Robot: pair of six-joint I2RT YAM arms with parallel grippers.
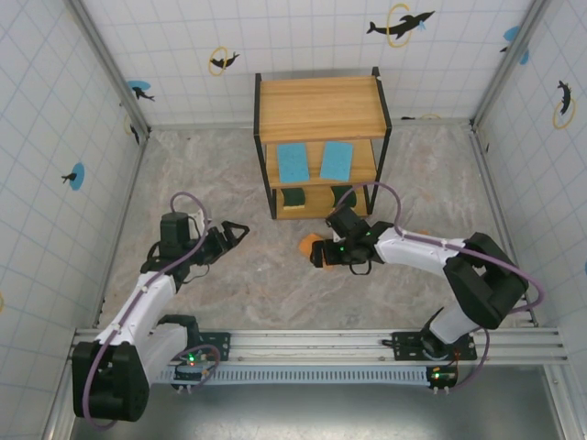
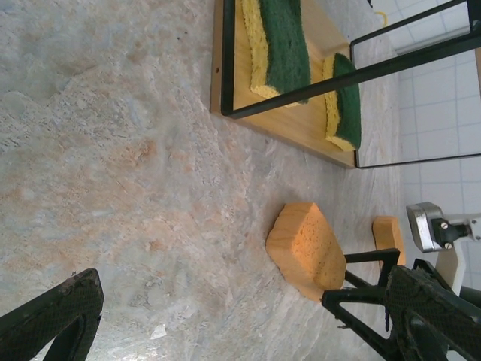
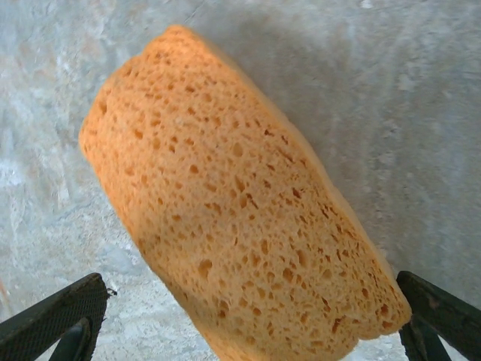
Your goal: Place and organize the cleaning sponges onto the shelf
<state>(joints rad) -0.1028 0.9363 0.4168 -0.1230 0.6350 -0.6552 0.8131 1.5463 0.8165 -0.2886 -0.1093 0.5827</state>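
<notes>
The right hand (image 1: pixel 320 251) is spread wide and holds nothing. In its wrist view the two fingers (image 3: pixel 58 317) sit at the bottom corners with an orange sponge (image 3: pixel 239 207) lying flat on the tabletop (image 1: pixel 257 293) just ahead of them and partly in the gap. The sponge's long axis runs on a slant across that gap, from far-left to near-right of the hand. One corner comes close to the right-side finger, and I cannot see that it touches. The closing line is therefore skewed to the sponge. I judge the wrist needs a small turn, then a push forward and down, so the fingers close across the short width.

The left hand (image 1: pixel 237 231) is also wide open and empty, and it lies well apart from that sponge. Its wrist view shows a second orange sponge (image 2: pixel 388 233) a little beyond the nearer one, close to the right arm. The right hand is plainly the nearer one for this pick.

Beyond both hands stands the shelf (image 1: pixel 321 87). Two green sponges (image 1: pixel 295 197) lie on its lowest board and two blue sponges (image 1: pixel 294 162) on the middle one. The top board is bare, which is likely where the orange pair belongs.
</notes>
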